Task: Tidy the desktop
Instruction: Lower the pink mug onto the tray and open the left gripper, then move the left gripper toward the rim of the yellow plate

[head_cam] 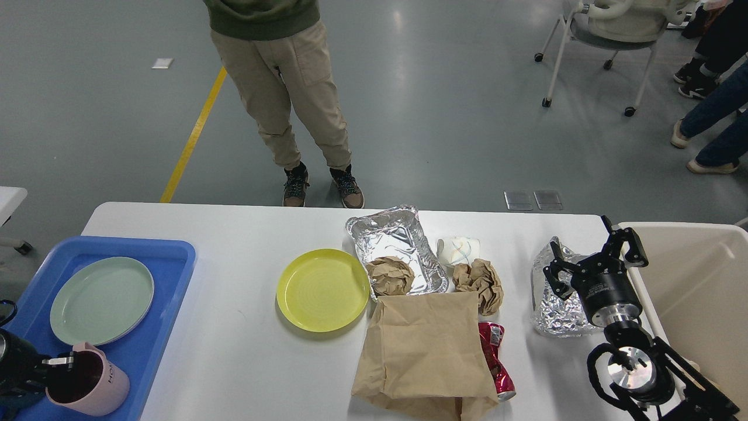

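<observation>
Bench [245, 362]: the white desktop with rounded corners fills the lower half of the head view, carrying everything below.
Blue tray [169, 263]: sits at the bench's left end, holding a pale green plate [100, 300] and a pink mug [93, 383].
Left end effector [55, 369]: at the lower left edge, one metal finger reaches inside the pink mug's rim; the other finger is hidden behind the mug, so whether it is clamped on the wall cannot be told.
Yellow plate [323, 289]: lies flat near the bench's middle, just left of the foil tray.
Foil tray [397, 245]: rectangular, toward the far edge, with a crumpled brown paper ball [390, 276] in its near end.
White cup [459, 250]: on its side just right of the foil tray.
Second paper wad [480, 282]: just in front of the white cup.
Brown paper bag [423, 351]: flat at the near edge, partly covering a crushed red can [495, 362] on its right.
Crumpled foil [555, 310]: near the bench's right end.
Right end effector [596, 257]: fingers spread wide, holding nothing, over the crumpled foil.
Beige bin [695, 292]: just beyond the bench's right end.
</observation>
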### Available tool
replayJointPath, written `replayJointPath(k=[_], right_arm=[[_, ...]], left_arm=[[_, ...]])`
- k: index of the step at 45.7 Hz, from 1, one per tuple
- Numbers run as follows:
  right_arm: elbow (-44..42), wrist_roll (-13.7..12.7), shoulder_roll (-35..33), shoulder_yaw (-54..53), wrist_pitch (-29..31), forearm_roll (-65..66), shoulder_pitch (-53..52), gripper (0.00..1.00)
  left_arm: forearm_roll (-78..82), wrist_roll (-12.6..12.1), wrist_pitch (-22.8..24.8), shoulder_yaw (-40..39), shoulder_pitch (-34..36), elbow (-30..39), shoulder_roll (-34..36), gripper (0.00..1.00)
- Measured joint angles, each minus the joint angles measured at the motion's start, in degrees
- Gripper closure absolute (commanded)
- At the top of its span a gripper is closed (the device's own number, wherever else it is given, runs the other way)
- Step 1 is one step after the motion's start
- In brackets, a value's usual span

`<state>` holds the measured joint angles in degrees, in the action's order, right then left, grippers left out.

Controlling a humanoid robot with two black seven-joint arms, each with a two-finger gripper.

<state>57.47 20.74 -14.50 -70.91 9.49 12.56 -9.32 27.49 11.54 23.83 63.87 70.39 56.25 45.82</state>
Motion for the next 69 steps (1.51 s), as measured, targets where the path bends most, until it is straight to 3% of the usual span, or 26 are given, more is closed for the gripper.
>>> replayJointPath(k=[7, 23, 43, 50, 59, 69], right_arm=[[0.00, 0.00, 0.00, 0.00, 0.00, 0.00, 0.00, 0.00], [0.00, 0.00, 0.00, 0.01, 0.00, 0.00, 0.00, 0.00], [0.02, 0.00, 0.00, 0.01, 0.00, 0.02, 0.00, 0.00], [0.02, 0.00, 0.00, 0.01, 0.00, 0.02, 0.00, 0.00], [0.02, 0.00, 0.00, 0.01, 0.00, 0.02, 0.00, 0.00], [0.02, 0.00, 0.00, 0.00, 0.00, 0.02, 0.00, 0.00]], left_arm=[[-0.86, 0.11, -2.60, -0.39, -0.55, 0.21, 0.12, 0.24], [-2.44, 0.23, -2.79, -0.51, -0.60, 0.55, 0.23, 0.11], [-2.75, -0.04, -0.77, 0.24, 1.67, 3.99, 1.30, 0.05], [-3.19, 0.08, 3.19, 5.08, 9.79, 9.40, 2.42, 0.05], [-6.94, 0.37, 6.19, 19.74, 27.21, 18.27, 2.61, 0.04], [-9.70, 0.38, 10.77, 32.05, 47.37, 26.87, -2.77, 0.04]])
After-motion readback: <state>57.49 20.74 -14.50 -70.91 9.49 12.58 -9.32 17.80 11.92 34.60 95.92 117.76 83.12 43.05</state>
